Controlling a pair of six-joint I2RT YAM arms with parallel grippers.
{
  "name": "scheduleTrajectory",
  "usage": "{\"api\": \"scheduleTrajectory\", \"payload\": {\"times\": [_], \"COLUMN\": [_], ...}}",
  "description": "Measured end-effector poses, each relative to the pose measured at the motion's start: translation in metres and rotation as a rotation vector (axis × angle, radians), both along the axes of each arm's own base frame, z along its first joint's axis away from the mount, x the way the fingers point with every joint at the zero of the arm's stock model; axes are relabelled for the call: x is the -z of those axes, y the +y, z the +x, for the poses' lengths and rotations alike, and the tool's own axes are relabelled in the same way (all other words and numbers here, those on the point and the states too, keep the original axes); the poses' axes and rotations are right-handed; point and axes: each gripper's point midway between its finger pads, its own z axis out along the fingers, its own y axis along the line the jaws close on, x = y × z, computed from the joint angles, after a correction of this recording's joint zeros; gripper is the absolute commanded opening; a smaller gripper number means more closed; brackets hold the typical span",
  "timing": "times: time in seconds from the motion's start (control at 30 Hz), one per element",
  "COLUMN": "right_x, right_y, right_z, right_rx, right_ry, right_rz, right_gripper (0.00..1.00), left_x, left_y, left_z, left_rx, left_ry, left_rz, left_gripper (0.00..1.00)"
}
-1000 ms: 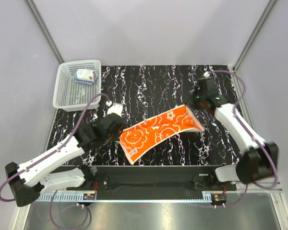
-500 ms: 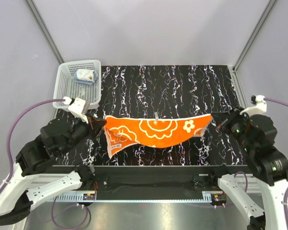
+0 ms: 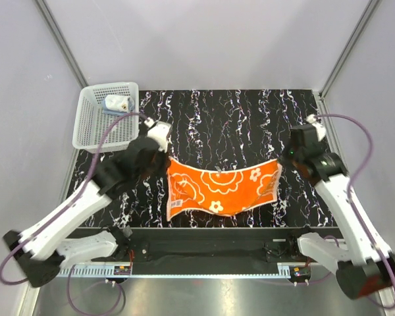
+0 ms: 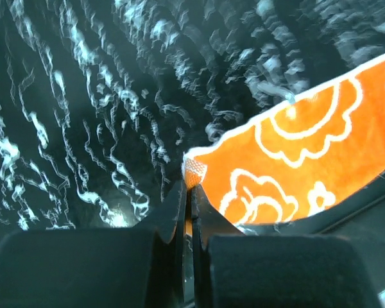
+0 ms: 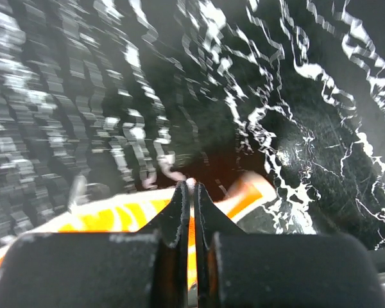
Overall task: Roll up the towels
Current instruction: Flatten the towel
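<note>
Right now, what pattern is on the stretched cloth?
White flower outlines on the orange towel; clearest in the top external view.

Orange towel (image 3: 224, 187) soft matt cloth, nubby weave at corner, tabletop (image 3: 237, 118) smooth black, white marbling, faint sheen, basket (image 3: 95, 128) white perforated plastic, left arm shell (image 3: 66, 220) smooth white plastic
</note>
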Motion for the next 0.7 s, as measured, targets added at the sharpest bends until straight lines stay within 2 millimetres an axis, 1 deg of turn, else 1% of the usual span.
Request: {"api": "scheduleTrajectory", "payload": {"times": [0.07,0.13,0.2,0.27,0.33,0.4,0.5,0.6,0.7], "right_x": [0.034,0.060,0.085,0.108,0.126,0.136,0.144,0.148,0.154], "right_y": [0.004,0.006,0.009,0.010,0.009,0.007,0.003,-0.001,-0.006], "right_z": [0.016,0.032,0.051,0.065,0.079,0.093,0.121,0.148,0.164], "right_rx": [0.008,0.017,0.026,0.033,0.041,0.049,0.061,0.071,0.079], "right_ry": [0.091,0.153,0.201,0.247,0.277,0.291,0.294,0.281,0.280], "right_rz": [-0.026,-0.048,-0.062,-0.074,-0.082,-0.087,-0.087,-0.082,-0.081], "right_gripper": [0.00,0.00,0.00,0.00,0.00,0.00,0.00,0.00,0.00], "left_x": [0.029,0.063,0.095,0.123,0.139,0.149,0.158,0.168,0.179], "left_y": [0.003,0.010,0.018,0.024,0.026,0.023,0.020,0.030,0.046], "left_z": [0.026,0.053,0.072,0.085,0.095,0.116,0.149,0.168,0.182], "left_rx": [-0.064,-0.132,-0.180,-0.207,-0.215,-0.216,-0.213,-0.226,-0.254], "left_ry": [0.089,0.184,0.263,0.334,0.386,0.417,0.430,0.450,0.475], "left_rz": [0.036,0.077,0.118,0.162,0.192,0.208,0.200,0.200,0.200], "left_gripper": [0.00,0.00,0.00,0.00,0.00,0.00,0.00,0.00,0.00]}}
